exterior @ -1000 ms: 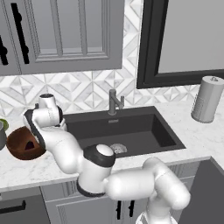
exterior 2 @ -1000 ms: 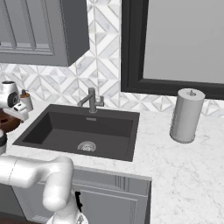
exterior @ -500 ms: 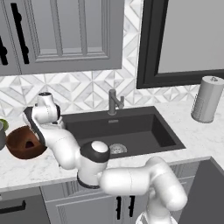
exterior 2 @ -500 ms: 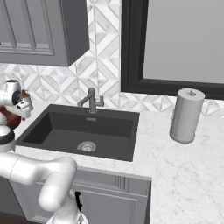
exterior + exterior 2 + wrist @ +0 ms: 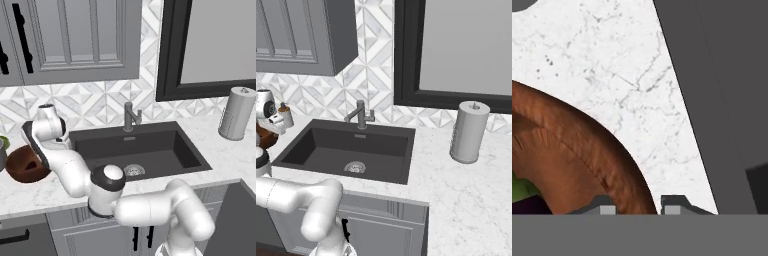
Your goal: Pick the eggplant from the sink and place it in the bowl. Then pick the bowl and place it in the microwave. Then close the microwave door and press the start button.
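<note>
The arm reaches far out to the left of the sink (image 5: 142, 147), and its gripper (image 5: 637, 207) is down at the rim of the bowl (image 5: 22, 164). In the hand view the two fingertips (image 5: 607, 207) stand apart with the bowl's brown wall between them, one inside and one outside, so the gripper is still open around the rim. The bowl sits on the white marble worktop (image 5: 30, 192) just left of the sink. Low inside the bowl, at the corner of the hand view, lies the eggplant (image 5: 529, 204), dark purple with a bit of green cap showing. The sink is dark grey, with a metal faucet (image 5: 130, 116) at its back edge. Well off to the right on the worktop stands a paper towel roll (image 5: 237, 114), upright
</note>
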Robot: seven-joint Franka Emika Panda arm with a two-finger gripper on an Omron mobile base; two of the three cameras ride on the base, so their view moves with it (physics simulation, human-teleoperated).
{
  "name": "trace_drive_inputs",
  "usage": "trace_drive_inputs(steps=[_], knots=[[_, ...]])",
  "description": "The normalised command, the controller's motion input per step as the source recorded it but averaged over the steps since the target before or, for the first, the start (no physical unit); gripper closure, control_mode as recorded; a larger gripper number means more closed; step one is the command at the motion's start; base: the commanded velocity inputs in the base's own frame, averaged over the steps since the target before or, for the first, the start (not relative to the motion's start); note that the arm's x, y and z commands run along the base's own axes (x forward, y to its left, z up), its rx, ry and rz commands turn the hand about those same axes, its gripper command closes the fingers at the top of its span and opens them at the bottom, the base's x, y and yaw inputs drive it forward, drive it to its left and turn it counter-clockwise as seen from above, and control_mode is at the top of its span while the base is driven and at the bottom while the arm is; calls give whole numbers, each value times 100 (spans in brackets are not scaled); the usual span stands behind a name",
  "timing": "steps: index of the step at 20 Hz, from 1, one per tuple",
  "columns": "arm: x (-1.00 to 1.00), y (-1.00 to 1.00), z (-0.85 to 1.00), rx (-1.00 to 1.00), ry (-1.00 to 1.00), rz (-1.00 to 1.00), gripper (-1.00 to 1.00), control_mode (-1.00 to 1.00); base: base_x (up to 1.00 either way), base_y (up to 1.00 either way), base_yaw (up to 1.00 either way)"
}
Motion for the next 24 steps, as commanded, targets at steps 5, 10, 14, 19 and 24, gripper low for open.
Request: trace_drive_inputs(steps=[5, 10, 14, 19, 24], knots=[[-97, -35, -14, 8, -10, -29, 100, -100, 0, 0, 0], [-88, -56, 14, 8, -17, -30, 100, -100, 0, 0, 0], [-88, -71, 49, 4, -20, -19, 100, -100, 0, 0, 0], [-54, -46, 98, 1, -11, -11, 100, -100, 0, 0, 0], [-69, -37, 91, 0, -2, -1, 100, -100, 0, 0, 0]])
